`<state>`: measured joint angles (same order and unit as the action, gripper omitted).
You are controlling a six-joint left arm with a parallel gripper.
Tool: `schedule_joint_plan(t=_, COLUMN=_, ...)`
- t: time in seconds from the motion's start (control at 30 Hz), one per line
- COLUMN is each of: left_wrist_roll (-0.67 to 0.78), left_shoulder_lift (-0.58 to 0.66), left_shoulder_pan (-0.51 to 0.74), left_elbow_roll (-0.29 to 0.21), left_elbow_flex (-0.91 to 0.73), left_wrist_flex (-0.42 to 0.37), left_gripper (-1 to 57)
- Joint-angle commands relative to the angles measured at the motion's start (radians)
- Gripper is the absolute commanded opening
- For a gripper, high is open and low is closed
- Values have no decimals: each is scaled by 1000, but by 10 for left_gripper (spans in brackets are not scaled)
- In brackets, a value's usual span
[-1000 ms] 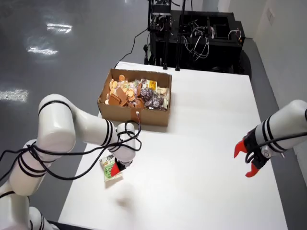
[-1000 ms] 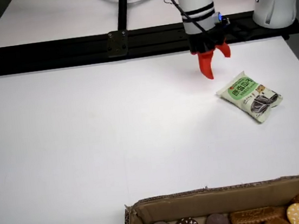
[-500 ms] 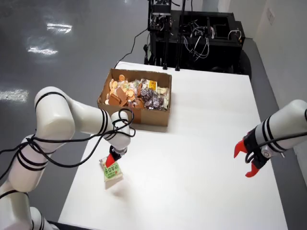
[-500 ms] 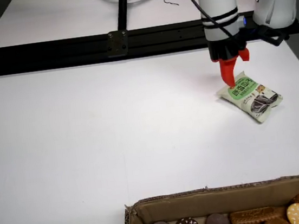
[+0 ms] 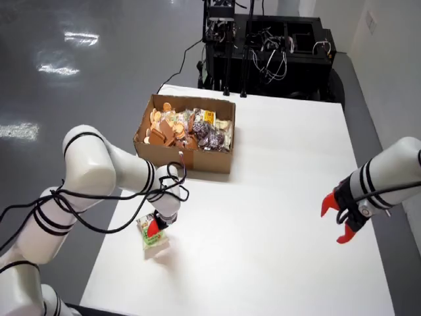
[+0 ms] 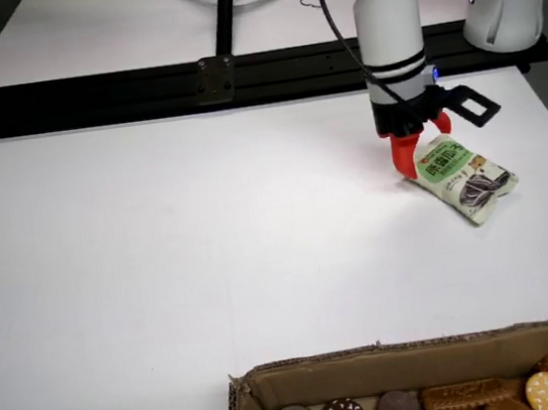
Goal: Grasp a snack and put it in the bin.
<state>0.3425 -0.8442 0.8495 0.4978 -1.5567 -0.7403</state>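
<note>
Snack packet (image 6: 465, 178) flat on tabletop (image 6: 161, 259), long axis diagonal in low side view. Pincer (image 6: 415, 151) pointing down at packet's upper end, narrowly spread, grip uncertain.

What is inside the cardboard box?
The cardboard box is filled with snacks: round biscuits on one side, wrapped packets on the other. Whatever lies beneath this top layer, and the box floor, is covered.
</note>
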Motion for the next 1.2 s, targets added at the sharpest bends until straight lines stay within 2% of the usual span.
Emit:
schedule_joint_plan(t=0.03, left_wrist_roll=-25, left_shoulder_lift=-13, left_shoulder_pan=-9, left_elbow_roll=-1, left_elbow_flex=-2, left_wrist_flex=7, left_gripper=505)
schedule_joint_plan(t=0.6, left_wrist_roll=-105, left_shoulder_lift=-24, left_shoulder_pan=-90, left_elbow_roll=-3, left_elbow_flex=-11, left_wrist_flex=41, left_gripper=513)
schedule_joint_plan(t=1.2, left_wrist_roll=-109, left_shoulder_lift=-70, left_shoulder_pan=-112, left_elbow_roll=-9, left_elbow_flex=-14, left_wrist_flex=83, left_gripper=501)
